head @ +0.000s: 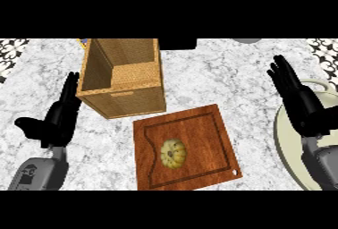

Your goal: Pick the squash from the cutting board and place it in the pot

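A small pale-yellow ribbed squash (174, 153) lies on the brown wooden cutting board (204, 129), near the board's left middle. The cream pot (285, 134) stands at the right edge, partly cut off and partly hidden behind my right forearm. My right hand (300, 100) hovers over the pot's left side with straight fingers pointing up, holding nothing. My left hand (58, 117) is at the left of the board, fingers straight and thumb spread, also holding nothing. Neither hand touches the squash.
A tall open woven wooden box (125, 96) stands just behind the board's upper left corner. The counter (218, 76) is white marble. Patterned tiles (13, 47) show at both upper corners, and a grey object (246, 40) peeks in at the top.
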You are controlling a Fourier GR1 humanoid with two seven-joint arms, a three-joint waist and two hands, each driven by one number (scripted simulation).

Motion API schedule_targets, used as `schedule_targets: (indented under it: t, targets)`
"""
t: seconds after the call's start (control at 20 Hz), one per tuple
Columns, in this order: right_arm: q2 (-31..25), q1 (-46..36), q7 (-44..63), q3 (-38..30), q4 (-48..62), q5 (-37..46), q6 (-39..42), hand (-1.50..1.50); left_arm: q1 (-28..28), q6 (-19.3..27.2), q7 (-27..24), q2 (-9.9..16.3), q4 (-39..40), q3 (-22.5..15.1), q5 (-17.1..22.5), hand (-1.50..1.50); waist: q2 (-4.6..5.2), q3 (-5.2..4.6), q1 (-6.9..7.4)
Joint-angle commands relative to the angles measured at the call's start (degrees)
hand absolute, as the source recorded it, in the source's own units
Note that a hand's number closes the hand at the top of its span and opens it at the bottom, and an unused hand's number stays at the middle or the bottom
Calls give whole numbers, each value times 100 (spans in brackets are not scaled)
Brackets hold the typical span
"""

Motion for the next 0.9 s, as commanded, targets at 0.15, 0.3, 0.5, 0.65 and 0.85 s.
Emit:
schedule_targets:
  t: [0.15, 0.3, 0.5, 0.65, 0.85]
  targets:
    - [-61, -1430, 173, 1144, 217, 1196, 567, 150, -291, 145, 354, 168, -149, 80, -118, 0, -98, -140, 527]
    - [-1224, -2027, -191, 1818, -83, 2713, 1063, 150, -365, 111, 403, 71, -71, -51, -131, 0, -313, -374, 812]
    - [472, -2459, -547, 2476, 1267, 3395, 435, -150, -558, 300, 880, 153, -177, 237, 4, 0, -71, -129, 429]
    - [540, -2588, -1574, 2271, 1662, 3116, 1003, -150, -641, 569, 1187, 122, -365, 218, -160, 0, -105, -126, 235]
    - [788, -2799, -1205, 2402, 1333, 3493, 1395, -150, -399, 575, 1507, 149, -813, 207, -184, 0, -149, -132, 109]
